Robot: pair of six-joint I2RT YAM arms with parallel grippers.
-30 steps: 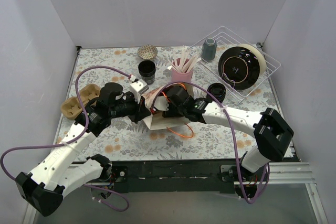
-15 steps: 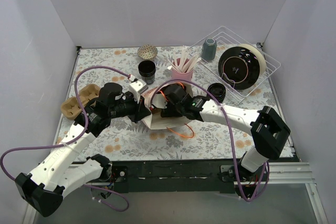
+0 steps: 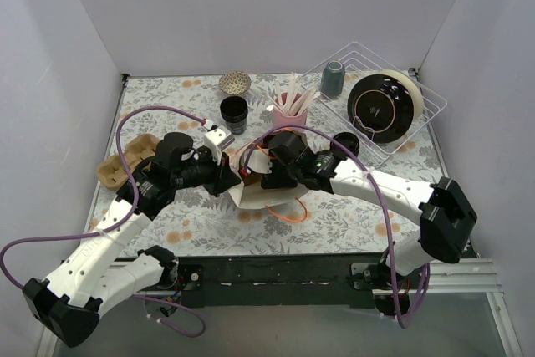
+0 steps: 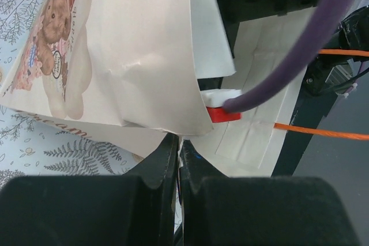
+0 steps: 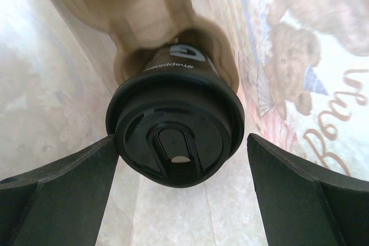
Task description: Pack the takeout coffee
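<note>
My left gripper (image 4: pixel 178 148) is pressed together on the rim of the paper bag (image 4: pixel 132 56), pinching that paper edge and holding the mouth open. Inside the bag, my right gripper (image 5: pixel 180 148) stands spread wide, with the takeout coffee (image 5: pixel 173 133) between its fingers and a gap on each side. I judge the packing nearly done: the cup is in and let go, and only clearing the bag is left. Its long axis runs along the bag's depth, lid towards the mouth, base deeper in.
</note>
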